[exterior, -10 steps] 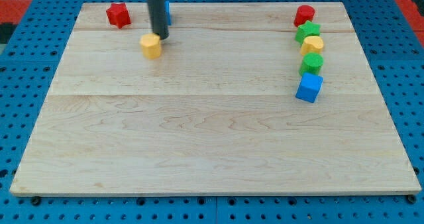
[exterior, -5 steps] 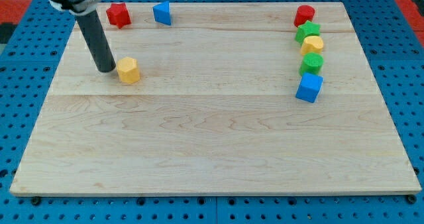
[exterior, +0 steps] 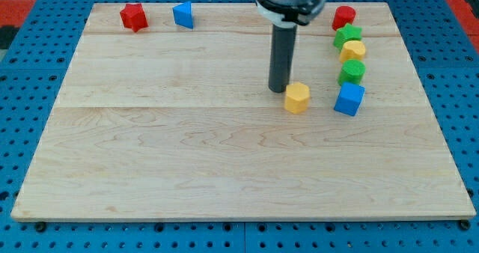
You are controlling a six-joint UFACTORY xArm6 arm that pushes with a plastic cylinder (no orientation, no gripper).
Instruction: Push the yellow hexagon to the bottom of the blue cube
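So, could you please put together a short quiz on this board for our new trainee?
1. True or false: my tip is to the view's right of the yellow hexagon.
2. Which block lies nearest the yellow hexagon? A) red block at the view's top left B) blue cube C) blue block at the view's top
3. Fill in: in the column at the view's right, the block directly above the blue cube is ____.

Key:
1. False: the tip is just to the hexagon's upper left.
2. B.
3. A green block.
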